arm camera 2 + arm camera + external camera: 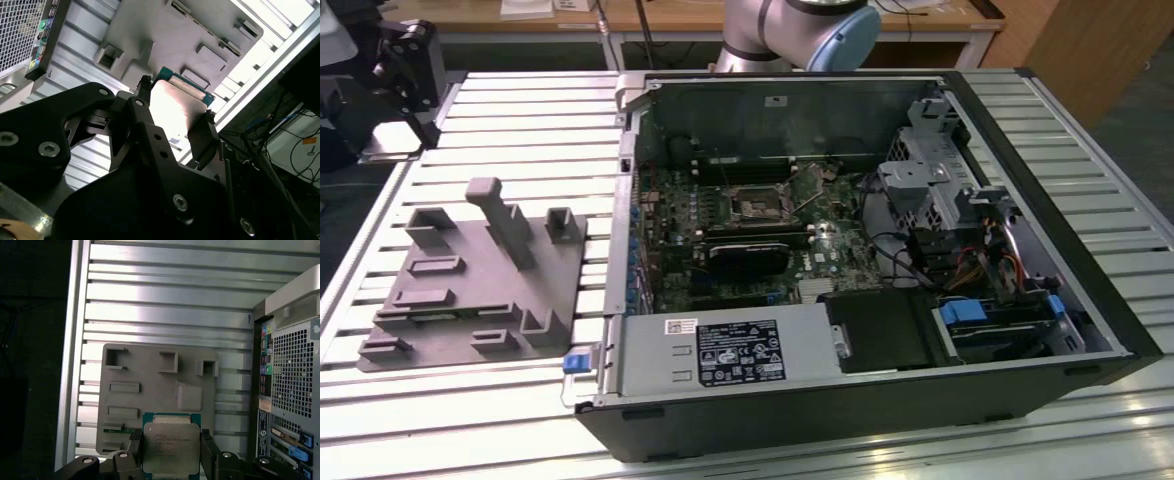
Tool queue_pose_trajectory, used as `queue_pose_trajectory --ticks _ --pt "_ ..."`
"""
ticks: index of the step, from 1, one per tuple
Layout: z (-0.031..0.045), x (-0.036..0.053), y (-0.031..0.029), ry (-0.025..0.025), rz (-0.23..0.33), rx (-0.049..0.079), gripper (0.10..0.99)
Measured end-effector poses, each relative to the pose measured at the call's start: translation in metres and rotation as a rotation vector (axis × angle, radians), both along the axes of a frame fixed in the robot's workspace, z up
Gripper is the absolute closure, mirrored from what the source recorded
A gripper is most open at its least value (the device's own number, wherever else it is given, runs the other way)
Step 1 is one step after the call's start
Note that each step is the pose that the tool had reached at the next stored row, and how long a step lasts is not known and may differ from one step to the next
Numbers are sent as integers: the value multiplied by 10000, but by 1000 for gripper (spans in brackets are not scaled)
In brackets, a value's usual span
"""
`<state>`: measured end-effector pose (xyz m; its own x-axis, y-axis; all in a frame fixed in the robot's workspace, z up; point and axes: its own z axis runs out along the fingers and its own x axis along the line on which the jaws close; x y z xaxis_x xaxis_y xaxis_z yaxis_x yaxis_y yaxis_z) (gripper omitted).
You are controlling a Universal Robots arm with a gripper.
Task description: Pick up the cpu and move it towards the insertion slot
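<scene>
Gripping with the claw (170, 437), narrowed just to the chip's width, and pinching the cpu (171, 446) by two opposite edges, metal lid facing the first wrist view. Showing the same hold in the second wrist view, with fingers (141, 114) bearing on either side of the bright square. Hanging over the near edge of the grey fixture plate (150, 370), seemingly raised clear of it, though not telling for certain. Lying beyond that, the slatted aluminium worktop (165, 305) and the perforated back of the computer case (292, 370).

Judging from this, working through the carry step: pick-up done, transfer barely under way. Sitting well apart, inside the open case in the exterior view, the insertion slot (757, 205), on the motherboard (834, 265) just beyond the black card (747, 258). Calling for a level carry over the case wall, keeping the chip square to the socket and firm in the pinch.
</scene>
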<state>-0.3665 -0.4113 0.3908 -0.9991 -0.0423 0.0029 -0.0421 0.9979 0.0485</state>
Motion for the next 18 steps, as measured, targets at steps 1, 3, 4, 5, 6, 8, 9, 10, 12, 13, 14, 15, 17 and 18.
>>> queue_pose_trajectory --ticks 1,3,4,5,6,8,9,10,12,13,14,15,17,18 --pt "0 11 0 -1 -1 0 541" --pt "0 36 0 0 0 0 541" --pt "0 49 0 -1 0 0 541" --pt "-1 63 0 -2 0 1 541" --pt "-1 75 0 -1 -1 1 541" --pt "-1 105 0 -1 -1 1 541" --pt "-1 133 0 -1 -1 1 541" --pt "0 159 0 -1 -1 1 541" --pt "0 189 0 0 -1 1 541" --pt "0 206 0 0 0 1 541" --pt "0 224 0 -1 0 1 541" --pt "0 245 0 -1 0 1 541" --pt "-1 285 0 -1 0 2 541" --pt "-1 303 0 -1 0 2 541"
